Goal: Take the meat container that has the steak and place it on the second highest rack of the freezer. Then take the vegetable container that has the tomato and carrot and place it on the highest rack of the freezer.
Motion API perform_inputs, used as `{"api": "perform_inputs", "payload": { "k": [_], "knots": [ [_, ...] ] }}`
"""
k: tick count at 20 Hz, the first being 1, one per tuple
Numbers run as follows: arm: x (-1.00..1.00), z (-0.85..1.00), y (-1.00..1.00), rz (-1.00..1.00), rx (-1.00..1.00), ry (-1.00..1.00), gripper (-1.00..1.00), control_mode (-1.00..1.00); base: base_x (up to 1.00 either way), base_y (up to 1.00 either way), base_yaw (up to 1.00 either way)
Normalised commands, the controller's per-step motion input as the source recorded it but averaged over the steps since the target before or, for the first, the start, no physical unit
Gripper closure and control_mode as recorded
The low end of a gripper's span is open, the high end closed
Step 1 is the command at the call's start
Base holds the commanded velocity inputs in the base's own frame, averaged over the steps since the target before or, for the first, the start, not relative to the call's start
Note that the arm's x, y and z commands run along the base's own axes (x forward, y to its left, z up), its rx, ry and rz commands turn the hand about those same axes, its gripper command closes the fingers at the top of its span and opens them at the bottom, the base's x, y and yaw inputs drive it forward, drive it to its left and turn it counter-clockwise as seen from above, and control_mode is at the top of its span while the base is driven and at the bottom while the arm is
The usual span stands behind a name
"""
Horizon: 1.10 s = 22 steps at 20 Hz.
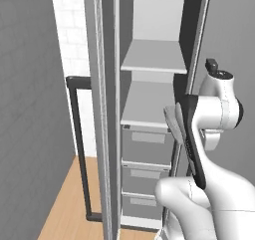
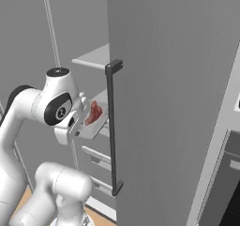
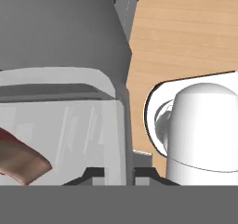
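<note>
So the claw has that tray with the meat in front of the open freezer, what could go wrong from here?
1. The claw pinches only the rim of the clear meat container, so it might slip or tip.
2. The steak lies loose in the container and could slide out if it tilts.
3. In the right base view the container sits close to the door's dark handle, so it might bump it on the way in.

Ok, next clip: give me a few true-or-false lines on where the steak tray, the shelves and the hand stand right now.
1. The hand is shut on the rim of the clear tray. True.
2. The steak lies in the tray the hand holds. True.
3. The tray already rests on the upper shelf. False: that shelf is bare, and the tray is in the hand near the lower shelf.
4. The freezer is closed. False: its door stands open, shelves exposed.
5. Grey drawers sit below the two shelves. True.
</note>
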Motion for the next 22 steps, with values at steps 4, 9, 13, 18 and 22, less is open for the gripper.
{"api": "perform_inputs", "payload": {
  "k": [4, 9, 13, 18, 22],
  "knots": [
    [0.00, 0.00, 0.00, 0.00, 0.00, 0.00, 1.00, 1.00, 0.52, 0.14, 0.01],
    [0.00, 0.00, 0.00, 0.00, 0.00, 0.00, 1.00, 1.00, 0.05, 0.32, 0.12],
    [0.00, 0.00, 0.00, 0.00, 0.00, 0.00, 1.00, 1.00, 0.00, 0.25, 0.18],
    [0.00, 0.00, 0.00, 0.00, 0.00, 0.00, 1.00, 1.00, 0.00, 0.15, 0.18],
    [0.00, 0.00, 0.00, 0.00, 0.00, 0.00, 1.00, 1.00, 0.00, 0.11, 0.08]
  ]
}}
